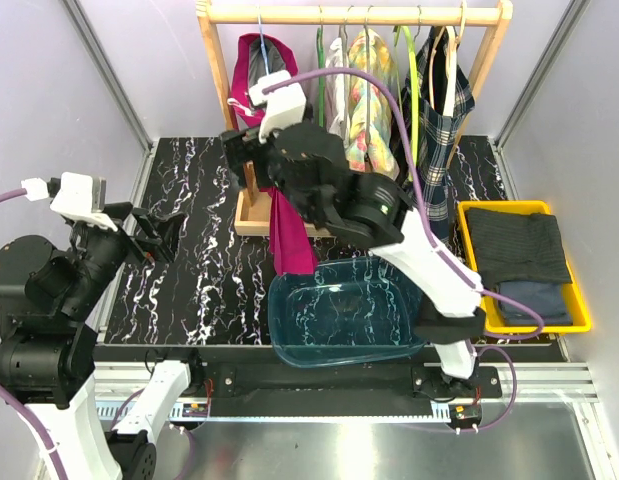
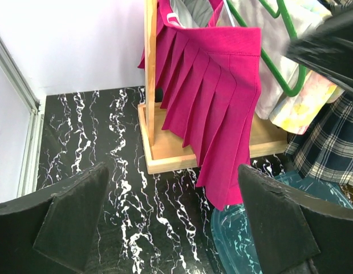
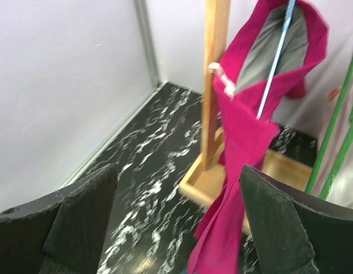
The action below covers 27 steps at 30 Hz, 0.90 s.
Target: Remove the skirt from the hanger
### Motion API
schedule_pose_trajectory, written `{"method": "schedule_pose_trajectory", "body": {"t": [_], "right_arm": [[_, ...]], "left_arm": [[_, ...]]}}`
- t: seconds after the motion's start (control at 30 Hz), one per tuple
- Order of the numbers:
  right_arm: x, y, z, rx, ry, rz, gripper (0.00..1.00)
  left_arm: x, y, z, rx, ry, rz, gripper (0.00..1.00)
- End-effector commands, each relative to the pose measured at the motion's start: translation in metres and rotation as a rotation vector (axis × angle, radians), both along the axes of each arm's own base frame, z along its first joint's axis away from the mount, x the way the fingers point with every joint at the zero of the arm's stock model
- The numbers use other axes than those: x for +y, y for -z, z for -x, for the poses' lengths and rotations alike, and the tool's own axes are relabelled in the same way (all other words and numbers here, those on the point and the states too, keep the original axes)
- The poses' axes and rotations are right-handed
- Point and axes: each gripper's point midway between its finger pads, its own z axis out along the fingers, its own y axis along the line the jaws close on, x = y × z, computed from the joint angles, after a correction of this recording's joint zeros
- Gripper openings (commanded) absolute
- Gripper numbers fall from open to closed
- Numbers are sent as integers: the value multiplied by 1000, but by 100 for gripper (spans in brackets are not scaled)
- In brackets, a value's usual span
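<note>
The magenta pleated skirt (image 1: pixel 289 240) hangs on a thin blue hanger (image 1: pixel 260 30) at the left end of the wooden rack (image 1: pixel 354 14). Its lower edge dangles over the blue bin. The right wrist view shows the skirt (image 3: pixel 244 137) draped over the hanger wire (image 3: pixel 277 54), beside the rack's post. My right gripper (image 1: pixel 244 160) is open and empty, close in front of the skirt; in its own view (image 3: pixel 179 177) the skirt's lower part lies near the right finger. My left gripper (image 1: pixel 154 238) is open and empty at the table's left, facing the skirt (image 2: pixel 216 97).
Several other garments hang to the right on the rack, one on a green hanger (image 2: pixel 284 68). A clear teal bin (image 1: pixel 344 310) sits at the near middle. A yellow tray (image 1: pixel 579 300) with folded clothes stands at the right. The rack's wooden base (image 2: pixel 165 154) rests on the marble table.
</note>
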Motion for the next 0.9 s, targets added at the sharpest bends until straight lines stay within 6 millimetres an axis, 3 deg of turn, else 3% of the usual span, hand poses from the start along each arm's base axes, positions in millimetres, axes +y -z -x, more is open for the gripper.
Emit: {"method": "schedule_pose_trajectory", "body": {"t": [0.0,0.03,0.17,0.3,0.43,0.87], "right_arm": [[-29,-31,-43,-92,114,-49,94],[-25,-29,-53,-99,121,-63,93],[-43,-34,-93,-143,160,-92,92],[-53,-47,-116,-155,142,-166,91],[-44,-57,-119,-156,36,-232,89],[-6,3,-159,-40,-25,-210,84]], "left_arm": [[-3,-4,1,-32,29,-31,99],[-2,-2,0,-28,26,-34,99],[-1,7,3,-30,24,-49,99],[0,13,6,-36,22,-60,99],[1,20,4,-27,17,-67,99],[2,39,-6,-17,19,-92,99]]}}
